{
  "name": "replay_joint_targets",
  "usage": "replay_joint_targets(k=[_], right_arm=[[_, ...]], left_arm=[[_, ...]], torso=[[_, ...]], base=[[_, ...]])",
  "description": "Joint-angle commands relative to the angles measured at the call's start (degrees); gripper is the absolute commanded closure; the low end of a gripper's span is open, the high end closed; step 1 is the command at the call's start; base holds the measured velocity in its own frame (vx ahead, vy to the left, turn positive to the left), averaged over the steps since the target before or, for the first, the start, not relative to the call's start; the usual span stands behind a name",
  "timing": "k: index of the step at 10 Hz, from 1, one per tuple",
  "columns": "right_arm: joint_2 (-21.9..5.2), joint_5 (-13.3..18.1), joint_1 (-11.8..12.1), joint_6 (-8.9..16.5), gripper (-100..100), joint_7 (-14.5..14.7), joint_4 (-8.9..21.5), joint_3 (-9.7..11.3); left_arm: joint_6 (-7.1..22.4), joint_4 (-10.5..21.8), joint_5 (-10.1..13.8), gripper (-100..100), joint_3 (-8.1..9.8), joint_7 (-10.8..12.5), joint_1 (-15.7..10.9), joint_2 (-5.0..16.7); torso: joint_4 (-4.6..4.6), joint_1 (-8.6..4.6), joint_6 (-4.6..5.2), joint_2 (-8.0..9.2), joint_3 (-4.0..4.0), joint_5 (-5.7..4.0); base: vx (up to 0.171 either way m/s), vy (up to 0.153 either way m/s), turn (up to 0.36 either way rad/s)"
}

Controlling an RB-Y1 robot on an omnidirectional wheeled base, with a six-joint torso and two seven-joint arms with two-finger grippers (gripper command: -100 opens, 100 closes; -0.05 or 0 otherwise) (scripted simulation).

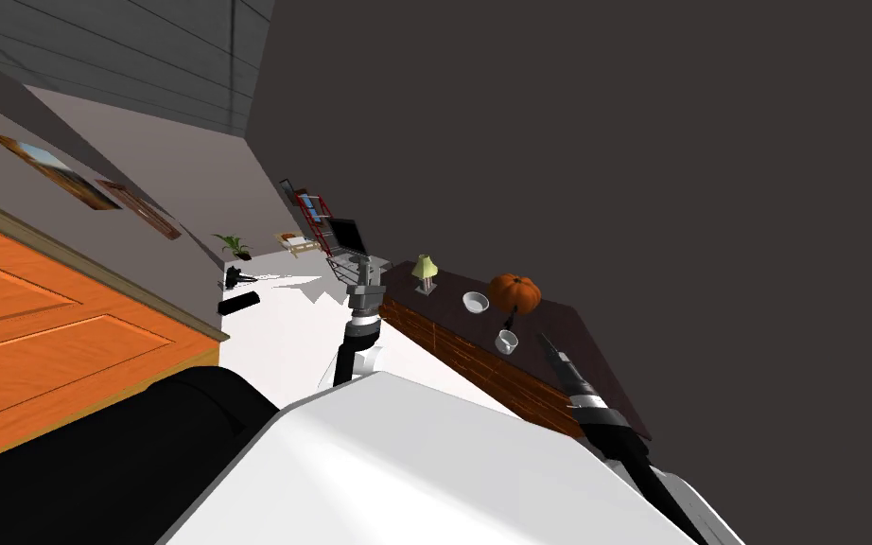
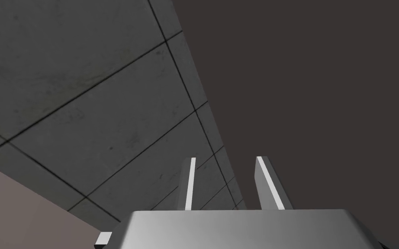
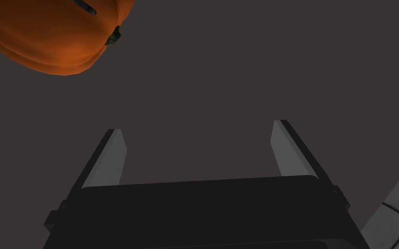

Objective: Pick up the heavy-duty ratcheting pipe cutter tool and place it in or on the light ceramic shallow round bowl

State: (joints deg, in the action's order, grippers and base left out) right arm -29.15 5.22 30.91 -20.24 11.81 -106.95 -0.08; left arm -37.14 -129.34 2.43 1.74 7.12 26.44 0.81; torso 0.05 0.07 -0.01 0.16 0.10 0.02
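**Pipe cutter on the dark worktop, tucked against the pumpkin**

Pipe cutter [image 1: 510, 322] shows as a small dark tool on the worktop [image 1: 448, 291], lying between the orange pumpkin [image 1: 515, 292] and a deeper white bowl [image 1: 506, 342]. It seems to touch both, though it is too small to tell its shape. In the right wrist view a dark bar crosses the front of the pumpkin; it may be the same tool.

The shallow white bowl [image 1: 475, 302] sits just beside the pumpkin, on the side toward a small lamp [image 1: 425, 272] with a pale green shade, and it is empty.

The right pincer [image 3: 198, 125] reaches over the worktop near the deeper bowl, its fingers wide apart and holding nothing. The pumpkin lies ahead of it and off to one side, crowding the cutter from behind, while the deeper bowl hems it in from the front.

The left pincer [image 2: 225, 158] is raised at the end of the worktop near the lamp, its fingers a narrow gap apart and empty.

Past that end of the worktop stand a monitor [image 1: 347, 235], a red rack [image 1: 314, 213] and a potted plant [image 1: 234, 245]. Two dark objects [image 1: 238, 303] lie on the white floor [image 1: 283, 331], and an orange door [image 1: 46, 331] stands to the left.
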Motion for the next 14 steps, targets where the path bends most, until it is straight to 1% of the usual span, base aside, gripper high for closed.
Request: replay_joint_targets(k=[1,3,4,5,7,9,10,13,14], right_arm=[[-0.8,0.5,-0.4,1.7,-100,0.3,0.9,0.4],[-4.4,1.5,-0.2,4.0,-100,0.6,5.3,1.0],[-6.0,2.0,-0.1,5.1,-100,0.7,7.1,1.4],[-6.1,2.0,-0.1,5.1,-100,0.7,7.5,1.4],[-9.4,3.2,0.2,7.3,-100,0.9,11.8,2.2],[-12.7,4.4,0.5,9.5,-100,1.1,15.9,3.0],[-12.8,4.4,0.5,9.5,-100,1.1,16.3,3.0],[-17.3,6.2,1.0,12.6,-100,1.4,22.6,4.5],[-18.8,6.8,1.2,13.6,-100,1.4,24.1,4.9]], left_arm=[[0.0,0.0,0.0,0,0.00,0.0,0.0,0.0],[0.0,0.0,0.0,0,0.00,0.0,0.0,0.0],[0.0,0.0,0.0,0,0.00,0.0,0.0,0.0],[0.0,0.0,0.0,0,0.00,0.0,0.0,0.0],[0.0,0.0,0.0,0,0.00,0.0,0.0,0.0],[0.0,0.0,0.0,0,0.00,0.0,0.0,0.0],[0.0,0.0,0.0,0,0.00,0.0,0.0,0.0],[0.0,0.0,0.0,0,0.00,0.0,0.0,0.0],[0.0,0.0,0.0,0,0.00,0.0,0.0,0.0]], torso=[[0.00,0.00,0.00,0.00,0.00,0.00],[-0.01,0.05,0.01,-0.05,-0.03,0.00],[-0.01,0.13,0.01,-0.04,-0.02,0.03],[-0.01,0.21,0.00,-0.07,-0.04,0.04],[-0.03,0.08,0.01,-0.17,-0.10,0.02],[-0.06,0.14,0.02,-0.30,-0.17,0.04],[-0.08,0.20,0.01,-0.37,-0.21,0.05],[-0.08,0.09,0.01,-0.39,-0.23,0.03],[-0.10,0.20,0.01,-0.50,-0.28,0.05]], base=[[-0.030,0.039,0.053],[-0.031,0.073,0.182],[-0.024,0.107,0.224],[-0.005,0.073,0.068],[0.018,0.074,0.216],[0.059,0.097,0.238],[0.057,0.075,0.071],[0.080,0.081,0.246],[0.132,0.092,0.217]])
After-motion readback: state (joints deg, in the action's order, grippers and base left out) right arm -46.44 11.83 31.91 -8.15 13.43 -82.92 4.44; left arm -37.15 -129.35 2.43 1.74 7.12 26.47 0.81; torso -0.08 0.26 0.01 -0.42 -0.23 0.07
